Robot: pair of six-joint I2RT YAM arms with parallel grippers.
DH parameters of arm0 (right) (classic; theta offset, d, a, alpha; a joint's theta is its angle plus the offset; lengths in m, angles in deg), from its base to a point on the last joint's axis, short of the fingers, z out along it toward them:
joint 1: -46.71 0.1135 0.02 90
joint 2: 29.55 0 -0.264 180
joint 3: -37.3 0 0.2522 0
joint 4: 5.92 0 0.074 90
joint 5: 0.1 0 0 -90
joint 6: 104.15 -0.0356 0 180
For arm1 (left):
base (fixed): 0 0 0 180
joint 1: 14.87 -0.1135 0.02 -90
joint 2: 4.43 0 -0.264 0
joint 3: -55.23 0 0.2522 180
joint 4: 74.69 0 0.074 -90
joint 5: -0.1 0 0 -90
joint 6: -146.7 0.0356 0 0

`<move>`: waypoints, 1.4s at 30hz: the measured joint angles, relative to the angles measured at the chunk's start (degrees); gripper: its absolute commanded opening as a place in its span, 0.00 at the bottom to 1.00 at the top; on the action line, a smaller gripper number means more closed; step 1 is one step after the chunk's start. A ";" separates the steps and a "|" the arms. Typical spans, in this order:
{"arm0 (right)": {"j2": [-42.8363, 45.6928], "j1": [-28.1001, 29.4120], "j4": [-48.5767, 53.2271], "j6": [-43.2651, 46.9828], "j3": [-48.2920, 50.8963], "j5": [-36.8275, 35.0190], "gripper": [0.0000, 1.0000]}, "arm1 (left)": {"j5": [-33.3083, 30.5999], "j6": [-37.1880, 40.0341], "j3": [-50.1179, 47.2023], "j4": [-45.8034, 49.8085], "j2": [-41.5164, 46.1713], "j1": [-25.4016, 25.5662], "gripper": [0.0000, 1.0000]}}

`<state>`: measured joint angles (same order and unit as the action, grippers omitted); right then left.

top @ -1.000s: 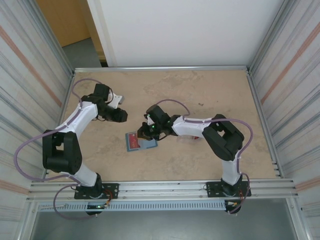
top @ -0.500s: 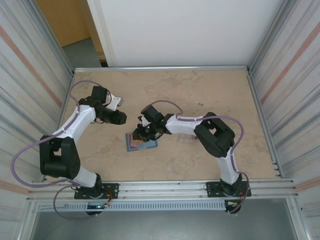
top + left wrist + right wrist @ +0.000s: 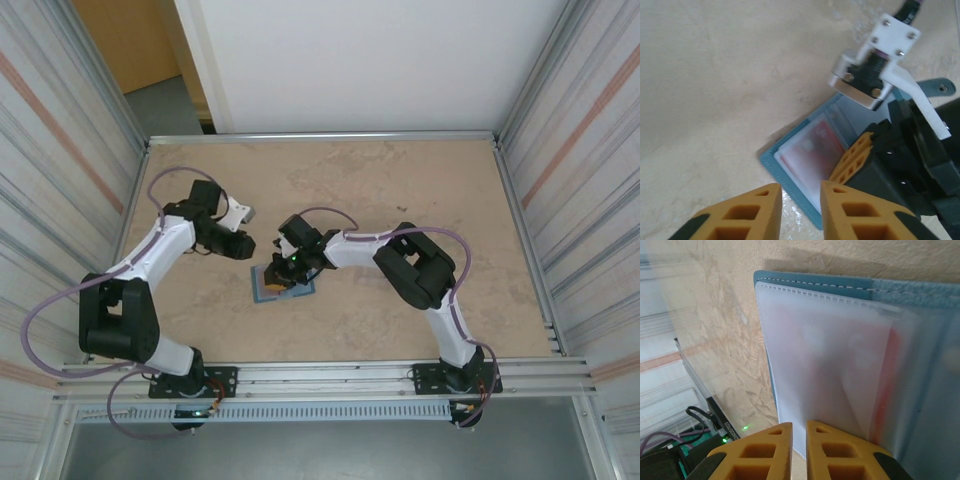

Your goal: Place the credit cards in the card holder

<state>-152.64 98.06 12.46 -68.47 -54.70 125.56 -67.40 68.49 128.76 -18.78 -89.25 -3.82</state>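
1. Top external view: the table point(image 3: 420, 200) carried the card holder point(image 3: 264, 291), which lay open.
2. The right gripper point(image 3: 799, 424) was over the holder's clear sleeve point(image 3: 815, 355), its fingers nearly closed; whether they pinched the sleeve could not be told.
3. The left gripper point(image 3: 801, 186) hovered just beside the holder, slightly parted and empty.
4. A red credit card point(image 3: 812, 150) sat inside the holder's sleeve.

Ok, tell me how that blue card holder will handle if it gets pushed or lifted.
Probably floppy: the card holder lies opened flat, its clear sleeves bowing loosely over a red card. Likely light, so a push may just slide it across the smooth table. The glossy sleeves could be slippery to pinch.
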 measured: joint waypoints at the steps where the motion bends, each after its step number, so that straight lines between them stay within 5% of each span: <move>1: 0.13 0.00 0.09 0.02 0.02 -0.04 0.14 | 0.00 0.46 0.00 0.00 -0.50 0.76 0.20; 7: 4.98 -0.79 1.90 1.11 2.93 -2.08 0.14 | -0.02 1.75 0.02 -0.04 -4.72 3.32 0.10; 34: 9.40 -3.39 2.97 1.22 11.15 -8.04 0.07 | -6.32 3.54 0.92 -1.81 -15.80 11.37 0.10; 42: 10.54 -3.32 4.59 1.29 11.15 -9.60 0.19 | -10.19 4.39 3.13 -1.11 -15.21 11.82 0.18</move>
<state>-142.11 94.74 17.05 -67.18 -43.55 115.96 -77.58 72.88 131.88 -19.90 -104.46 8.00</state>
